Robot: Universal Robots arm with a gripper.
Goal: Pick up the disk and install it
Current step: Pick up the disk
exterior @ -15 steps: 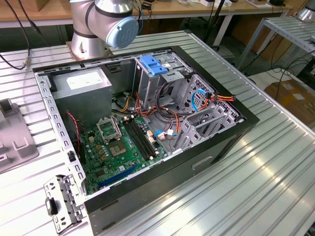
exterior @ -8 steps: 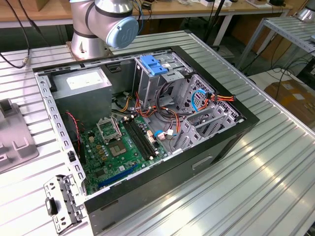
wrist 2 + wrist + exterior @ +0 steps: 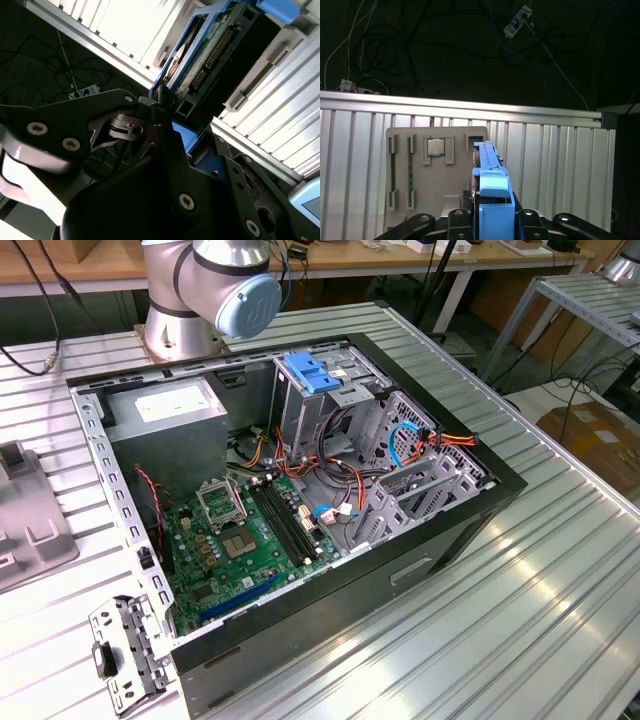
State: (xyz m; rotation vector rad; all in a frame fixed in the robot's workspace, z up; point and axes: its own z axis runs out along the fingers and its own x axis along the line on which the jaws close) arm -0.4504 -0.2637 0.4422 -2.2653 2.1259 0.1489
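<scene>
One disk (image 3: 492, 187) sits clamped on edge in the closed tool (image 3: 493, 220), above the table (image 3: 560, 165) near a grey tray (image 3: 437, 170). Judged rigid, fairly dense and shock-sensitive: hold by the blue rails (image 3: 277, 9), keeping off the circuit board (image 3: 199, 52) and connector (image 3: 215, 55). No print is legible.

Bare metal, matt black, blue plastic

The counter (image 3: 560, 570) is ribbed silvery metal with a soft sheen. The computer case (image 3: 430, 555) is matt black outside and bare grey sheet metal inside, around a glossy green circuit board (image 3: 240, 540). The disk (image 3: 200, 60) shows a green board face and smooth blue plastic rails. The tool (image 3: 187, 135) is matt black with bright metal screws.
</scene>
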